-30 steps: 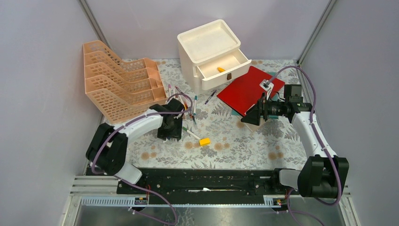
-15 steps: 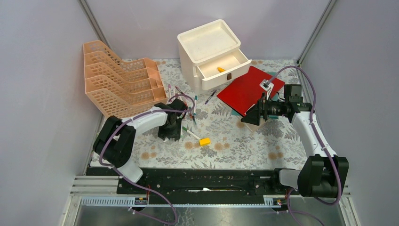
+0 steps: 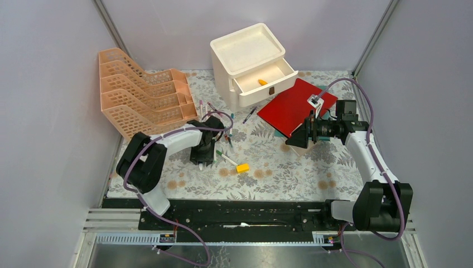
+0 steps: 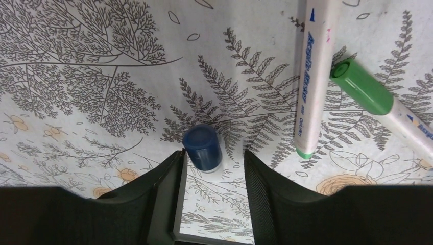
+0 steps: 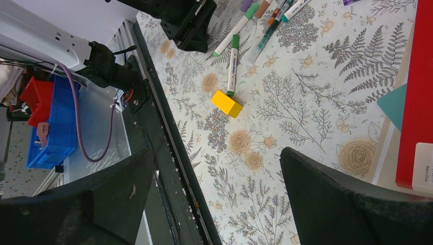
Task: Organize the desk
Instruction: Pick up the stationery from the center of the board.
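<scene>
**Op:** Where was the desk?

**Ann:** The desk (image 3: 290, 174) lay flat across the cell, still cluttered. Loose pens (image 3: 229, 127) sat left of centre with a yellow block (image 3: 242, 167) near them. The red folder (image 3: 293, 106) was at the right, the drawer unit (image 3: 248, 56) at the back with its drawer open, and the file rack (image 3: 145, 100) back-left.

**Op:** What changed just then?

**Ann:** You swung the left arm's elbow in, and your left gripper (image 3: 203, 159) shifted a little over the cloth by the pens. Its jaws narrowed. The right arm didn't move.

**Op:** Did it grip anything?

**Ann:** Not yet. The jaws stood about half open around a blue cap (image 4: 202, 147). One finger was at its side and a gap showed on the other, so nothing was held. I judged you were starting a pick, the first small item to tidy.

**Op:** And the right?

**Ann:** Your right gripper (image 5: 216, 158) was spread wide and empty, up beside the folder.

**Op:** Any view differences?

**Ann:** The top view hid the cap under the gripper. Only the left wrist view showed it, plus a white marker (image 4: 311, 76) and a green-capped marker (image 4: 363, 87) just beside. The right wrist view showed the block touching a pen's green tip.
</scene>
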Action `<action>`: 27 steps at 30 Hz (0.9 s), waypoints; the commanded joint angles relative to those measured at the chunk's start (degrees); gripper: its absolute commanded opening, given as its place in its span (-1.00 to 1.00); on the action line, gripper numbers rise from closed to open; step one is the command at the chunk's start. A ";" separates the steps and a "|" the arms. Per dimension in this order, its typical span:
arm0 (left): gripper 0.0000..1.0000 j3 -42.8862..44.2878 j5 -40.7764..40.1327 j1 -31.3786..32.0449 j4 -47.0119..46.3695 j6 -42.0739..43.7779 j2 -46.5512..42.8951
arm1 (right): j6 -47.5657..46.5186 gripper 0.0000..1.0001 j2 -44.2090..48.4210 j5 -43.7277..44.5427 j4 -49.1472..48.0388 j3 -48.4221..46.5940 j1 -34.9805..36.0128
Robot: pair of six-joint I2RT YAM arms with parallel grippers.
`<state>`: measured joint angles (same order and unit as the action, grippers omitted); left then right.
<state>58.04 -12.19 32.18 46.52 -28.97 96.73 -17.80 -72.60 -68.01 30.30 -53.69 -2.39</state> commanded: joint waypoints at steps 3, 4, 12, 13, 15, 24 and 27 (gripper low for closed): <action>-0.09 1.75 -1.33 -0.15 -0.18 -1.07 0.77 | -0.74 0.99 -0.26 0.07 -0.69 -0.41 0.27; -0.13 1.62 -1.03 -0.11 -0.20 -1.28 0.89 | -0.74 0.99 -0.22 0.07 -0.66 -0.37 0.26; -0.66 -0.13 0.72 -0.11 -1.02 -3.12 0.44 | -0.83 0.99 -0.35 -0.34 -0.55 -0.62 0.24; -0.74 -0.33 0.97 -0.18 -1.24 -3.37 -0.13 | -0.87 0.99 -0.35 -0.51 -0.55 -0.70 0.28; -0.89 -0.65 1.81 -0.11 -1.62 -3.79 -1.54 | -0.98 0.99 -0.32 -0.90 -0.44 -0.87 0.40; -1.00 -3.92 18.97 -0.03 -16.25 -3.41 -14.91 | -5.26 0.99 -0.67 -2.22 4.13 -3.20 4.66; -1.00 -6.16 27.21 0.50 -26.70 -2.21 -19.62 | -6.40 0.99 -1.16 -2.39 6.89 -5.31 6.77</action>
<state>53.84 2.42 32.16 35.70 -31.92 83.20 -21.02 -73.30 -68.60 33.08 -54.70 1.91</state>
